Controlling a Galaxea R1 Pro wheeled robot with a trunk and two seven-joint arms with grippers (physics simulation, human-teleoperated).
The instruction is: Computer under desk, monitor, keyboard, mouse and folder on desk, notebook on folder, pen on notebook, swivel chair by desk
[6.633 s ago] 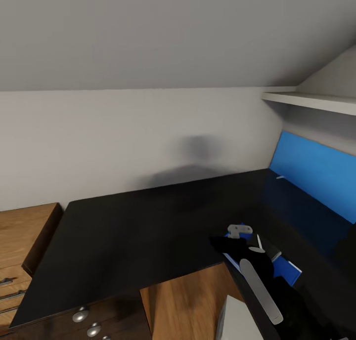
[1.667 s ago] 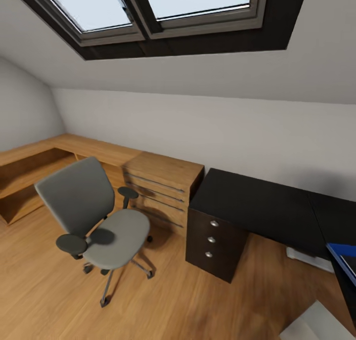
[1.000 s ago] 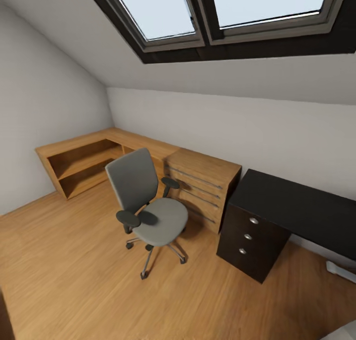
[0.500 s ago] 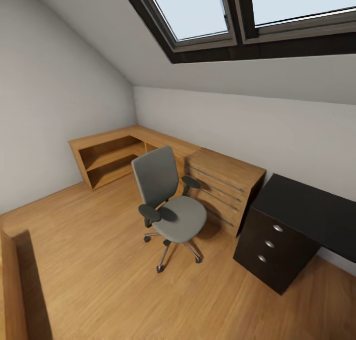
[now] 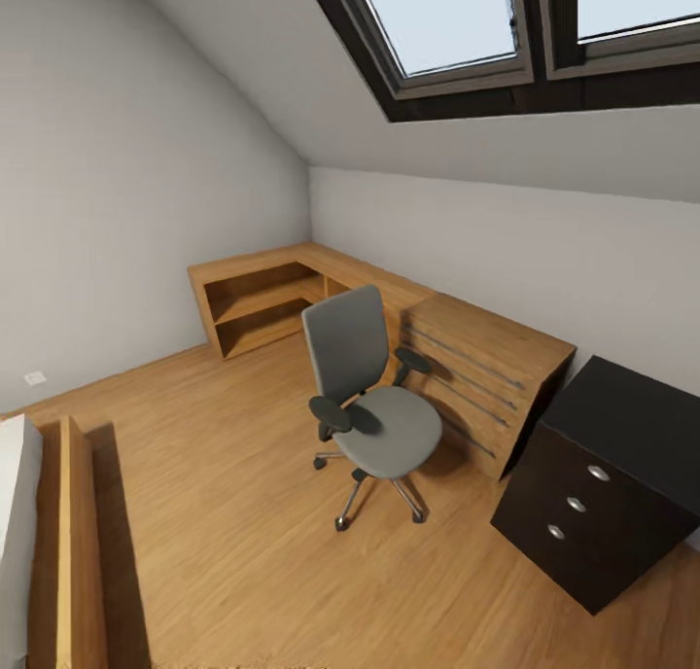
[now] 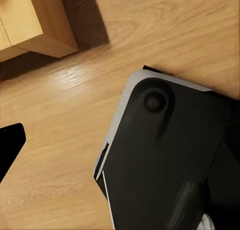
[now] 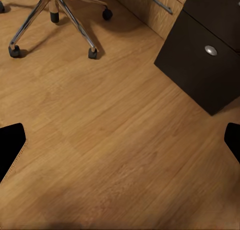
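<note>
A: You are facing the swivel chair point(image 5: 372, 389), standing on the wood floor point(image 5: 224, 513) in front of the wooden drawer chest point(image 5: 486, 377), a little apart from the desk point(image 5: 622, 426). Its seat looks bare from here.

B: And your hands?

A: Your right gripper point(image 7: 120, 140) is spread wide over bare floor, holding nothing. On the left I can make out one fingertip point(image 6: 9, 147), so I cannot tell its opening.

B: Approach?

A: Come in from the open floor side, grip the backrest or an armrest, and push slowly; those castors point(image 7: 92, 53) will probably let it swing.
</note>
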